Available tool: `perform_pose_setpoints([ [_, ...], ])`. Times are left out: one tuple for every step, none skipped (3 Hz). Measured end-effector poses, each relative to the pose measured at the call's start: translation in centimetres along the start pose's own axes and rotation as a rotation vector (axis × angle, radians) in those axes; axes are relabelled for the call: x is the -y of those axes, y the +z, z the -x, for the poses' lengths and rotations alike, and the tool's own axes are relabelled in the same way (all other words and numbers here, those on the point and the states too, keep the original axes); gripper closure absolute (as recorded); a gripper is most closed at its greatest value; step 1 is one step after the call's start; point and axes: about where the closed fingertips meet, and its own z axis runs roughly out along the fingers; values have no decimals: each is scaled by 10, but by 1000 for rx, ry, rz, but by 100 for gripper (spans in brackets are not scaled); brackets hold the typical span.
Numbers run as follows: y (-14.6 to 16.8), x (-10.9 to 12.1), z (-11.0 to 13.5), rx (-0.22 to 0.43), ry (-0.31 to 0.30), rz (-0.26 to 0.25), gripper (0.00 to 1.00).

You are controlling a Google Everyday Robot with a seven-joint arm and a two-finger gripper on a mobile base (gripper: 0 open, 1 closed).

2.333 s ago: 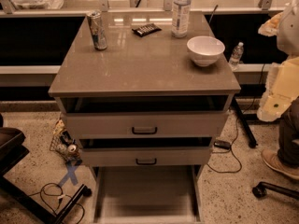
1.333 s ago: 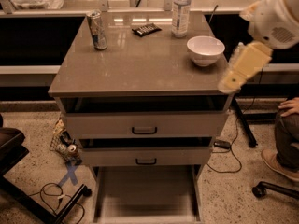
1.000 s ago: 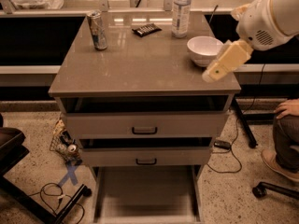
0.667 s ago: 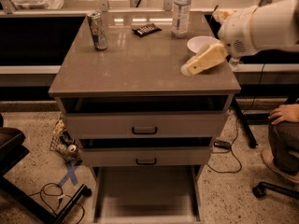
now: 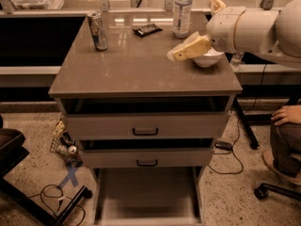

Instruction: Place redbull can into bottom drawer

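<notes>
Task barely begun: redbull can (image 5: 97, 30) upright at tabletop's 11 o'clock corner, untouched. Gripper (image 5: 181, 53) hovers at 2 o'clock by white bowl (image 5: 210, 60), well apart from can; grip state cannot tell. Bottom drawer (image 5: 148, 194) at 6 o'clock, pulled out, bare. Grasp, carry, drop remain.
</notes>
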Motion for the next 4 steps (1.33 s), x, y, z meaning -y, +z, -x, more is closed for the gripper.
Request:
perform_pose_setpoints([
  [0, 0, 0, 0, 0, 0, 0],
  [50, -17, 2, 48, 85, 20, 0],
  [100, -25, 4, 122, 171, 11, 0],
  [149, -28, 6, 179, 227, 14, 0],
])
